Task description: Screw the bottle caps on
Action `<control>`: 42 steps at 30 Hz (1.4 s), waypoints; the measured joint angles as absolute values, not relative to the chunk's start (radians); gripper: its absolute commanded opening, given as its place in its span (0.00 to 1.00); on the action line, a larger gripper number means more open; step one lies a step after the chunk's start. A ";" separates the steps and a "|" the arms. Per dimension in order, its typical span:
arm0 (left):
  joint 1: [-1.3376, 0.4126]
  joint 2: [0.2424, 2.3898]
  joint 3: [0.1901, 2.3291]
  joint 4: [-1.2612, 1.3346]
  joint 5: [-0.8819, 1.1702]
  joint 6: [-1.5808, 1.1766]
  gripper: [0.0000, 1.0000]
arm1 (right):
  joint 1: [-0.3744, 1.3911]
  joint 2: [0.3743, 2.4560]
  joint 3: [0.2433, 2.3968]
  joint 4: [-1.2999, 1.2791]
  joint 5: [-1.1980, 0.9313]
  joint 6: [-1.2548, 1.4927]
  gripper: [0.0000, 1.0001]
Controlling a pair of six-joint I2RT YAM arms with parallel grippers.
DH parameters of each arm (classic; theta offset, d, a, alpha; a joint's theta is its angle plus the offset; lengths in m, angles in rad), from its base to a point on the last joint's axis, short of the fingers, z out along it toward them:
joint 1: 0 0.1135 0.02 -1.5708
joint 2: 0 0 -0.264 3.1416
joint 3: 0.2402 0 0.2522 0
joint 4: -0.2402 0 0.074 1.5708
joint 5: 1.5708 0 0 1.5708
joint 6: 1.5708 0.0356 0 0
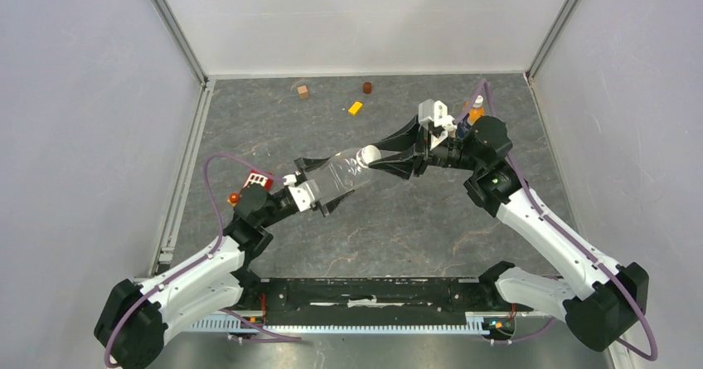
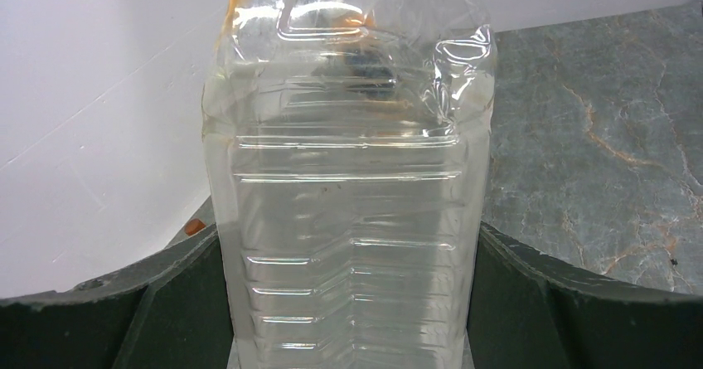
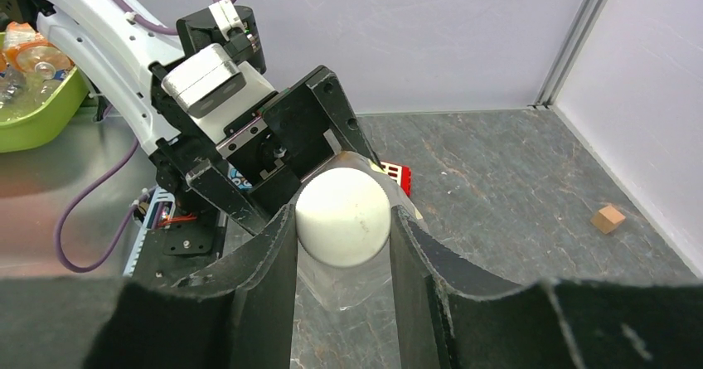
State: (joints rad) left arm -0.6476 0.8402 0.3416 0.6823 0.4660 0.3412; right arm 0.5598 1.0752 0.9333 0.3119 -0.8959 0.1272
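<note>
The left claw (image 1: 322, 186) is clamped on the body of the clear bottle (image 1: 344, 175), held tilted above the surface (image 1: 398, 236), the right claw (image 1: 388, 156) is clamped on the white cap (image 3: 343, 217) at its mouth, and the orange bottle (image 1: 475, 110) stands far right, label unreadable.

Work surface (image 1: 398, 236): dark grey, stone-patterned with pale veins, matte. White panels enclose it: rear wall (image 1: 365, 21), left wall (image 1: 75, 137), right wall (image 1: 638, 120), joined at the back corners by aluminium posts (image 1: 172, 25). Lighting even, shadows soft. Outside the enclosure, a green tub (image 3: 46, 108) rests on a shiny metal surface (image 3: 50, 211).
</note>
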 measured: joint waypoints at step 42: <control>-0.643 0.889 0.365 0.609 0.393 0.440 0.32 | 0.540 1.166 1.069 0.023 -0.828 0.095 0.25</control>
State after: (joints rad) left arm -0.6426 0.8894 0.3653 0.6094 0.3931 0.4404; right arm 0.5404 1.1664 1.0687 0.0235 -0.8284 0.0948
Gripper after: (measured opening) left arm 0.876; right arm 0.444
